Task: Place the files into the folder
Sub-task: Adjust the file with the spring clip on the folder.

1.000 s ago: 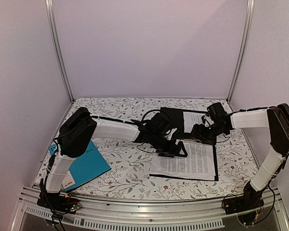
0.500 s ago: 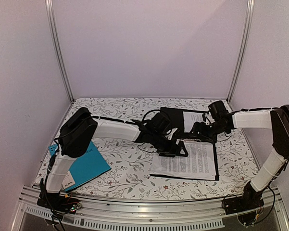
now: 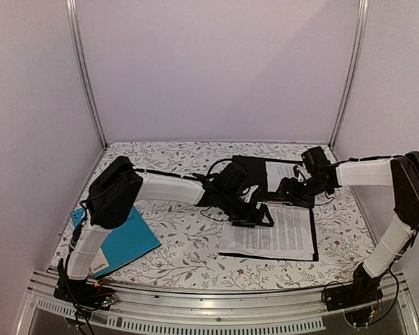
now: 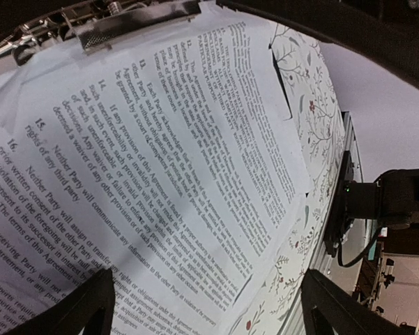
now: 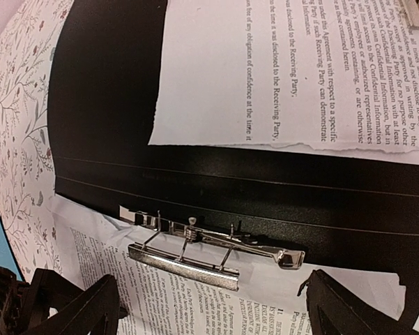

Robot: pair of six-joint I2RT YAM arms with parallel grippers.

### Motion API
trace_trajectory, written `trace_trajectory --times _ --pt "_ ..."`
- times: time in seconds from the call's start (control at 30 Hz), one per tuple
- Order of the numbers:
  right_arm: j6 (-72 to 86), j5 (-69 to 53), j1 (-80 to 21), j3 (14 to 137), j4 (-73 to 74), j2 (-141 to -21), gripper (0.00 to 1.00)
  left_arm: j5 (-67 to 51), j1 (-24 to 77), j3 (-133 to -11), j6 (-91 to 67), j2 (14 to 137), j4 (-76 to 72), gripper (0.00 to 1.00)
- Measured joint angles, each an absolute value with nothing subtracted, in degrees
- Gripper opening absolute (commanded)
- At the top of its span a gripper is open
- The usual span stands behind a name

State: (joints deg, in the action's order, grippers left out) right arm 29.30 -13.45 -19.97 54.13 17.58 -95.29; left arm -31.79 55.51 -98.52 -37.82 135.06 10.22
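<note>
The left gripper (image 3: pixel 256 218) hangs wide and empty above the files (image 3: pixel 268 234); the right gripper (image 3: pixel 289 192), also wide and empty, hovers over the silver clip (image 5: pixel 209 251). The files lie on the near half of the open folder (image 3: pixel 249 169), with their top edge under the clip, probably so that it can press them down.

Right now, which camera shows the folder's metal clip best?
The right wrist view: the metal clip lies whole and sharp mid-frame, on the black folder. The left wrist view catches only part of the clip at its upper edge. In the top view I cannot make it out among the arms.
</note>
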Motion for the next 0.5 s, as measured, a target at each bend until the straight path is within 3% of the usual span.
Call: trace_trajectory --times 0.5 --pt "28.5 -10.0 -19.9 54.2 18.0 -97.1 0.93 -31.8 55.6 -98.5 -37.8 135.1 10.2 0.93"
